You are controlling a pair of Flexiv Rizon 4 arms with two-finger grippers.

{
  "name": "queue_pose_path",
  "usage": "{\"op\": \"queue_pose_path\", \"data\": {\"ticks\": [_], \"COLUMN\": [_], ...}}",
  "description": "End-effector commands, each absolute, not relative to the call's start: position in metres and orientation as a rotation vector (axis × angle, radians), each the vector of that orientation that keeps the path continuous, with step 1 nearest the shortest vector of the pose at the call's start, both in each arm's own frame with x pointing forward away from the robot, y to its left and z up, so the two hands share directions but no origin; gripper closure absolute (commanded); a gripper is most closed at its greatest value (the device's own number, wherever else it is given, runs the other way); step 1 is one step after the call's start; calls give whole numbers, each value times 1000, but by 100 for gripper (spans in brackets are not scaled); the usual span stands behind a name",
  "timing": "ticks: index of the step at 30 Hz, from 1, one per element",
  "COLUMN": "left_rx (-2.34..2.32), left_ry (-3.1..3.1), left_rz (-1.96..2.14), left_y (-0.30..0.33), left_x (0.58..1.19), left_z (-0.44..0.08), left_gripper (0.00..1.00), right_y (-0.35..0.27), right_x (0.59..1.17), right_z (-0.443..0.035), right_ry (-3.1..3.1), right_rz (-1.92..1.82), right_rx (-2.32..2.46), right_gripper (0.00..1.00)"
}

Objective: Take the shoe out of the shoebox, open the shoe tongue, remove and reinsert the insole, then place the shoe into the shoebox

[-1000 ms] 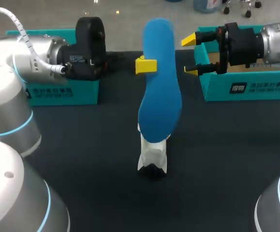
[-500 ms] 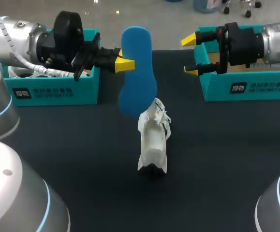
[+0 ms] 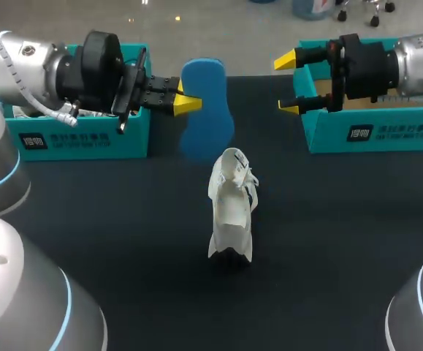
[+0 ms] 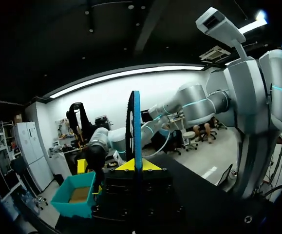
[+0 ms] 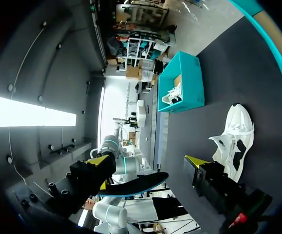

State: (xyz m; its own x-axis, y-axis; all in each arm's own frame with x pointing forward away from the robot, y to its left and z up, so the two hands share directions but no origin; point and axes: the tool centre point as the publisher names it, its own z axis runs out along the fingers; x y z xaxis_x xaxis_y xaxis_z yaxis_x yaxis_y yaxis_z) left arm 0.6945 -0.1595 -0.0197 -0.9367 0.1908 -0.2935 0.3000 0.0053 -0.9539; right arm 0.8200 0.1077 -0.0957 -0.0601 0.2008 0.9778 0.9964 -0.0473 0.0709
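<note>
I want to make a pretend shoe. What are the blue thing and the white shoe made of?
The blue insole looks like thin foam: matte, no shine, a slim sheet edge-on. The white shoe looks like soft fabric or synthetic leather, since its top crumples; which, I can't tell.

Dark table (image 3: 123, 219), close to black with a bluish tinge, matte and of one even colour. Spread across the near and middle ground as seen from above, running out of sight to the left, to the right and on the near side. Far edge straight, crossing from left to right. Lit evenly, with only soft, faint shadow on the top. From the right side, the same top in dark grey, flat, stretching away to a straight edge on the far left. From the left side, nearly black and dim, reaching ahead to a straight edge on the right.
</note>
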Motion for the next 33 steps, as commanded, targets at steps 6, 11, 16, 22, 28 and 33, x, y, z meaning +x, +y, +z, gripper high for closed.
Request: {"op": "queue_pose_path", "data": {"ticks": [6,11,16,22,28,33], "left_rx": [1211,1207,1207,1207,1342,1333], "left_ry": [1365,1350,1350,1350,1189,1162], "left_rz": [-1515,-1501,-1501,-1501,-1302,-1260], "left_y": [-174,-175,-175,-175,-169,-166], "left_x": [736,738,738,738,749,756], "left_z": [-21,-18,-18,-18,-40,-54], "left_gripper": [100,100,100,100,100,100], "right_y": [109,109,109,109,109,109], "right_x": [821,821,821,821,821,821], "right_z": [-96,-96,-96,-96,-96,-96], "right_ry": [-1381,-1381,-1381,-1381,-1381,-1381], "right_rz": [-1196,-1196,-1196,-1196,-1196,-1196], "right_rx": [-1367,-1367,-1367,-1367,-1367,-1367], "right_gripper": [0,0,0,0,0,0]}}
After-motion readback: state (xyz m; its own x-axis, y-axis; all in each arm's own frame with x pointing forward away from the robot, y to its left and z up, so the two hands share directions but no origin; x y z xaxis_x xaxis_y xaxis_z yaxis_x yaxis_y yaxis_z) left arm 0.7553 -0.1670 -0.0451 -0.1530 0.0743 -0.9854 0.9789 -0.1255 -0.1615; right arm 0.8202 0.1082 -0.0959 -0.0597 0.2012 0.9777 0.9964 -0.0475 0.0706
